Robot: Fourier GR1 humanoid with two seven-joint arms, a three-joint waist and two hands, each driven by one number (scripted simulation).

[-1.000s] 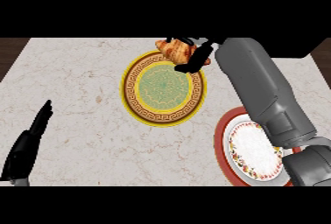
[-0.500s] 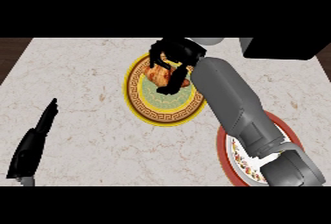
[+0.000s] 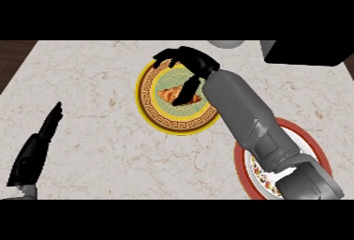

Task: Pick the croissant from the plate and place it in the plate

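Croissant (image 3: 178,95) on yellow plate (image 3: 153,114), right robot hand (image 3: 188,61) spread loosely above it, holding nothing.

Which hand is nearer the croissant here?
Right. The right hand is directly over the croissant on the yellow plate; the left hand rests far off at the counter's left edge.

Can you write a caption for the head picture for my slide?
The robot's right hand sets a croissant on the yellow plate, with a red-rimmed plate nearby.
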